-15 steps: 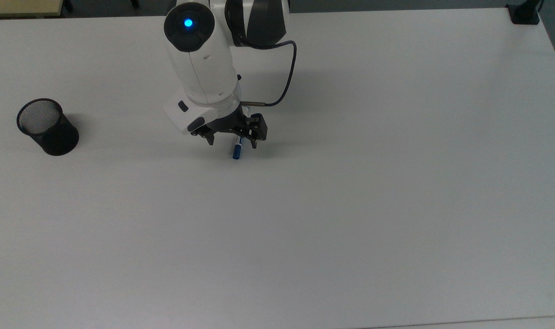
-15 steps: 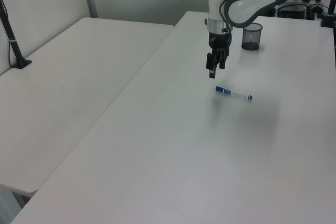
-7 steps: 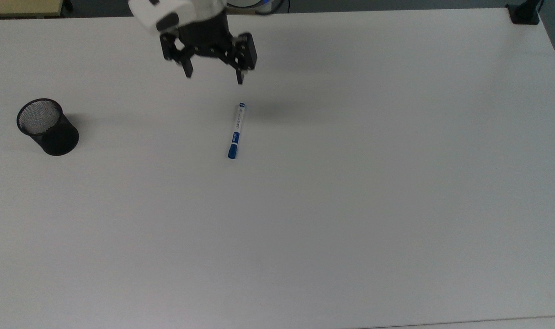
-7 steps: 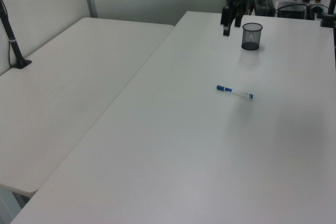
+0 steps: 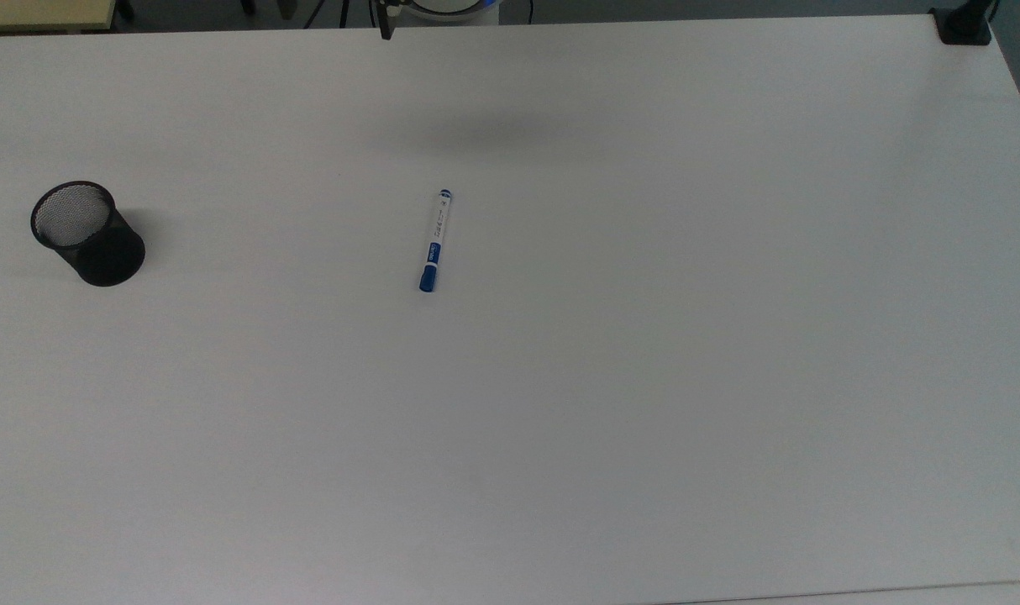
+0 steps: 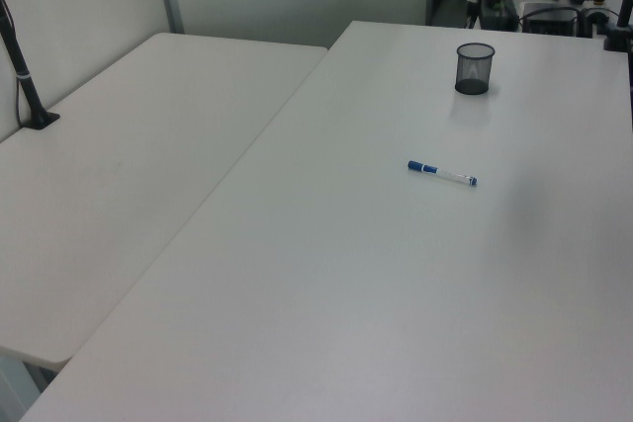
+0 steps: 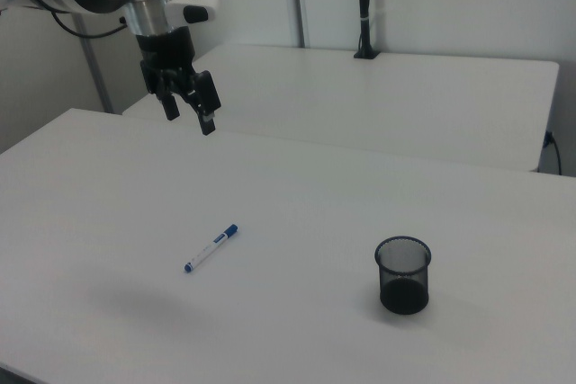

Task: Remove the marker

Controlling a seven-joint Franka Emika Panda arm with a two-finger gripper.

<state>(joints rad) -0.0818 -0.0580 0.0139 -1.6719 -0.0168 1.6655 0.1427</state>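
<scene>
So the slim white-barrelled marker with the blue cap (image 5: 435,240) is lying flat on the big white table (image 5: 644,378), out in the open with nothing touching it. In the top view the cap end points toward the bottom edge and the small blue end toward the top. The black mesh pen cup (image 5: 86,234) stands upright and well apart from it, way over on the top view's left, and it looks empty. My read is the marker is already out of the cup, which would explain why it's just parked on bare tabletop.

The black two-finger gripper (image 7: 188,111) on the white arm hangs high above the table in the right view, up and off to the right view's left of the marker. Its fingers are spread wide and there's nothing between them. Looks to me like the removal part is basically done.
</scene>
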